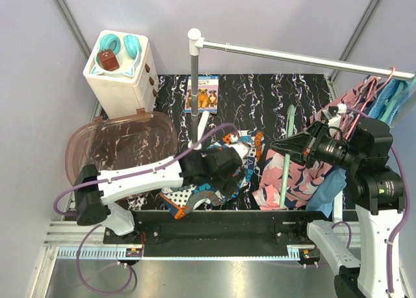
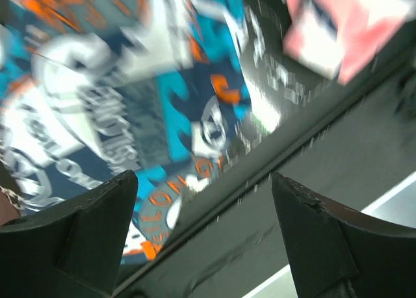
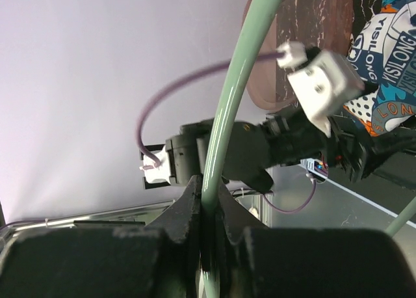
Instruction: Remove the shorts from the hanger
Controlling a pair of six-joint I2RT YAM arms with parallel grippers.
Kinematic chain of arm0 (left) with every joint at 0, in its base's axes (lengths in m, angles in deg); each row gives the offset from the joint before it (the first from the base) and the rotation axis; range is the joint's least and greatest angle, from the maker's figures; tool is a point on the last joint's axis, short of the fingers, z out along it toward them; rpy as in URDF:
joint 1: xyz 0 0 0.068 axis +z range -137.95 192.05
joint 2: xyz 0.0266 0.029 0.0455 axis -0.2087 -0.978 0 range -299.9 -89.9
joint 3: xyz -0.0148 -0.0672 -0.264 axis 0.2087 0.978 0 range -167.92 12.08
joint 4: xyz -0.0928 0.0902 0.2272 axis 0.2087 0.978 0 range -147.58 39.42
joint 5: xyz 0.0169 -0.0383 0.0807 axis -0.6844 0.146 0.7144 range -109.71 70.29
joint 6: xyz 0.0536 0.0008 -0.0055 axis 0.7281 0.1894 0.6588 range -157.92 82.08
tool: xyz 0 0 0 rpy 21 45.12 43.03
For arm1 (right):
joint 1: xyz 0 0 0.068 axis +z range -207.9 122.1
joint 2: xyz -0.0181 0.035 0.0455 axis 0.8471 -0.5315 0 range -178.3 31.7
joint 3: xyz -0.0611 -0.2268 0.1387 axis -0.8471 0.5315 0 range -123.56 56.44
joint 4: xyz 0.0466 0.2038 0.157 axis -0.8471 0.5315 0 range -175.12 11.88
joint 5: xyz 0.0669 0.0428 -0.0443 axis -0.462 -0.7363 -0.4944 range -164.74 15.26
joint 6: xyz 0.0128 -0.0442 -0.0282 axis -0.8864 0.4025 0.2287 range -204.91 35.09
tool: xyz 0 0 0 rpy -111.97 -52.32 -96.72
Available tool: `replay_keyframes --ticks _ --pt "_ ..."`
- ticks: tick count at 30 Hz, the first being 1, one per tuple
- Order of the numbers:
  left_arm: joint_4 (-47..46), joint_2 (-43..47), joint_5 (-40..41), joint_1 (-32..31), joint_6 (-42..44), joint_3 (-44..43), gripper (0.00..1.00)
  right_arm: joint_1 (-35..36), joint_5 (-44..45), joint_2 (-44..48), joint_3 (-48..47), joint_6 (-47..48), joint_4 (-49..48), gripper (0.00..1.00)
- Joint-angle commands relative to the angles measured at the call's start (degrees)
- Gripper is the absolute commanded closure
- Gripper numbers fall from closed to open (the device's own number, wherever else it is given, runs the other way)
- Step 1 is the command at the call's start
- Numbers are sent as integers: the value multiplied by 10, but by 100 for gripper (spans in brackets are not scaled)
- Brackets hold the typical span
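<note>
The orange, blue and white patterned shorts point(image 1: 195, 200) point(image 2: 130, 103) lie crumpled on the dark marbled table point(image 1: 260, 96) near its front edge. My left gripper point(image 1: 218, 181) point(image 2: 205, 181) hovers just above them, open, with nothing between its fingers. The pink shorts point(image 1: 305, 174) point(image 2: 331, 31) hang on a pink hanger at the right, and an empty pale green hanger point(image 1: 286, 155) point(image 3: 224, 116) is held up in the air. My right gripper point(image 1: 278, 146) point(image 3: 208, 187) is shut on that hanger's rod. A plain light blue pair of shorts point(image 1: 328, 187) droops beside the right arm.
A pink translucent basin point(image 1: 123, 145) sits at the left, and a white drawer box point(image 1: 120, 77) with teal headphones stands behind it. A grey stand point(image 1: 194, 83) carries a rail point(image 1: 299, 57) with more hangers point(image 1: 387, 90) at its right end. A book point(image 1: 203, 93) lies at the back.
</note>
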Motion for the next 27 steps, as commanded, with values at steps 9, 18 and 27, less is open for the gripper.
replay_keyframes --ticks 9,18,27 --pt "-5 -82 42 -31 160 34 6 -1 -13 14 22 24 -7 100" --pt "-49 -177 10 -5 181 17 5 -1 3 5 19 23 -9 100" --pt "-64 -215 14 22 182 23 39 -1 5 -29 -11 42 -12 100"
